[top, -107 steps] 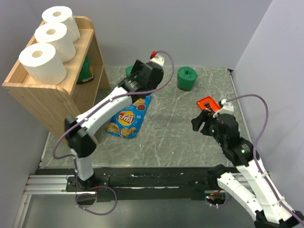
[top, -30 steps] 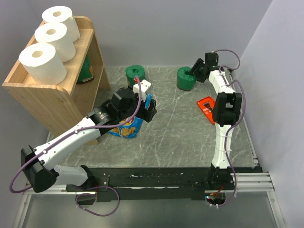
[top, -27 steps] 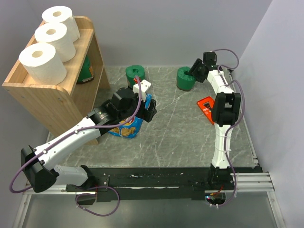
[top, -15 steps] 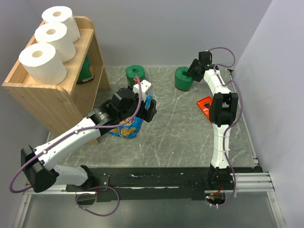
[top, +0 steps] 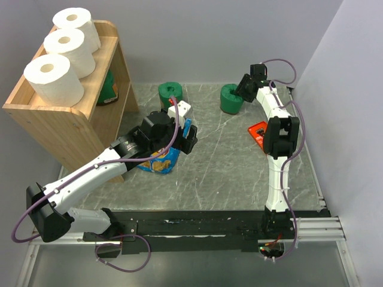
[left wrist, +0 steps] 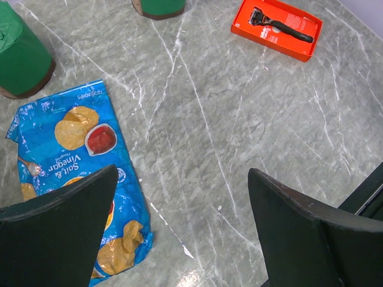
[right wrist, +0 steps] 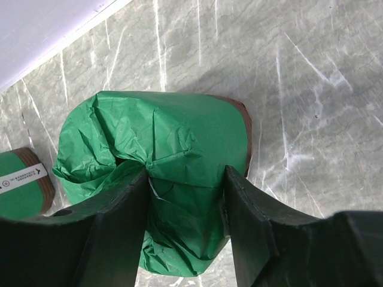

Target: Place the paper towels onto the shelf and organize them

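Paper towels: three white rolls (top: 52,76) stand in a row in the top tray of the shelf (top: 57,122). A shelved green roll (top: 108,89) sits on the tier below. Two more are on the table, the left green roll (top: 170,94) and the right green roll (top: 231,99), both near the back edge.
Right gripper (right wrist: 184,179): clenched on the right green roll, a finger pressed into the crinkled wrap on each side.
Left gripper (left wrist: 182,173): released, jaws wide, hovering above the blue chip bag (left wrist: 72,179) and holding nothing.
Step in hand: likely securing the grasp on the right green roll, which rests on the table.
Next move: probably a straight lift, then a carry leftward toward the shelf. That is a long reach for this arm, with the left arm and the chip bag between. The soft wrap could slip.
Surface: grey-green marbled table top (top: 227,173), which also carries an orange razor pack (left wrist: 277,27).
Room: plain pale walls behind and to the right.
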`<state>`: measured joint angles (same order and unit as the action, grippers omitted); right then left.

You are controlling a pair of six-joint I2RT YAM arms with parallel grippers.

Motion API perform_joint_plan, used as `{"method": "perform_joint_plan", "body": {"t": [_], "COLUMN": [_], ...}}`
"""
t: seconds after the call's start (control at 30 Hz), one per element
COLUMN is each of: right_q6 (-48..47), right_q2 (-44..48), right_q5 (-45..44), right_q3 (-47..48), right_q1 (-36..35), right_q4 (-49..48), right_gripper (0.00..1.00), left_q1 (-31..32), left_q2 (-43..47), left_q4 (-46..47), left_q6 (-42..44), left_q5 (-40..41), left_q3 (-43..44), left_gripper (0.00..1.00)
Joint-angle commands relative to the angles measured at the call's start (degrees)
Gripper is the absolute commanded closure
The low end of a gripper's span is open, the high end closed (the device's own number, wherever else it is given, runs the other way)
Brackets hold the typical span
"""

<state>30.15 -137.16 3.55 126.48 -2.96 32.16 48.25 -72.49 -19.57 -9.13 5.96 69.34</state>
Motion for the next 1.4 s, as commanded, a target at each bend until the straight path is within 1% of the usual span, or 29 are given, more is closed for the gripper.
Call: {"method": "perform_joint_plan", "body": {"t": [0.0,0.17,0.3,0.33,0.47,0.57,0.6,0.8,0.87,0.93,0.97,1.0,1.07,1.1,1.13,1.2,1.3,1.37], "right_q6": [-0.36,-0.62,-2.29,-3.16,-6.15,-8.61,-9.66,-14.49,-16.26,-18.37,-18.90,-19.42,-19.95,-19.96,-19.96,-19.43,-18.99,-18.64], "right_q2": [-1.97,-2.15,-0.13,0.57,5.75,9.00,9.98,18.94,22.88,25.97,29.29,30.89,35.55,37.13,40.19,42.76,45.31,46.19], "right_q5": [-0.92,-0.83,0.93,1.19,4.96,8.92,11.54,20.34,20.88,21.06,21.06,20.97,20.53,19.92,19.13,17.81,15.88,15.09], "right_q3": [2.37,2.99,1.59,0.02,-4.74,-7.64,-8.78,-22.56,-26.09,-32.50,-34.96,-39.68,-44.45,-48.74,-50.87,-56.39,-60.20,-62.13], "right_q1": [-0.64,-0.90,-0.91,-0.99,-0.91,-0.99,-0.99,-2.31,-3.79,-5.03,-6.34,-7.22,-8.98,-11.17,-12.23,-15.65,-19.70,-20.85], "right_q4": [0.62,1.32,0.27,-0.77,-3.85,-4.56,-5.00,-5.89,-5.18,-5.27,-5.53,-6.40,-7.29,-7.55,-8.95,-10.80,-12.03,-13.35], "right_gripper": [0.43,0.43,0.55,0.56,0.59,0.60,0.60,0.60,0.60,0.60,0.60,0.60,0.60,0.60,0.60,0.60,0.59,0.56], "left_q1": [0.44,0.70,0.79,0.79,0.88,0.97,1.06,1.23,1.23,1.23,1.32,1.32,1.41,1.41,1.50,1.58,1.85,2.29], "left_q2": [1.74,1.30,2.26,2.35,2.53,2.88,3.05,3.67,3.84,3.85,3.85,3.93,4.11,4.20,4.20,4.20,4.20,4.02], "left_q4": [1.91,1.56,2.17,2.26,2.17,2.17,2.26,2.43,2.44,2.43,2.35,2.35,2.43,2.43,2.43,2.44,2.43,2.43], "left_q6": [0.25,0.34,0.34,0.42,0.60,0.69,0.77,0.77,0.78,0.77,0.86,0.86,0.78,0.86,0.78,0.86,1.04,1.21], "left_q5": [1.07,1.16,1.69,1.78,2.39,2.83,2.83,2.75,2.83,2.83,2.92,2.92,3.18,3.18,3.45,3.54,3.97,4.68], "left_q3": [0.01,0.27,-0.26,-0.26,-0.35,-0.43,-0.43,-0.52,-0.52,-0.52,-0.44,-0.43,-0.52,-0.52,-0.61,-0.61,-0.61,-0.70], "left_gripper": [0.04,0.04,0.04,0.04,0.04,0.04,0.04,0.04,0.04,0.04,0.04,0.04,0.04,0.04,0.04,0.04,0.04,0.04]}}
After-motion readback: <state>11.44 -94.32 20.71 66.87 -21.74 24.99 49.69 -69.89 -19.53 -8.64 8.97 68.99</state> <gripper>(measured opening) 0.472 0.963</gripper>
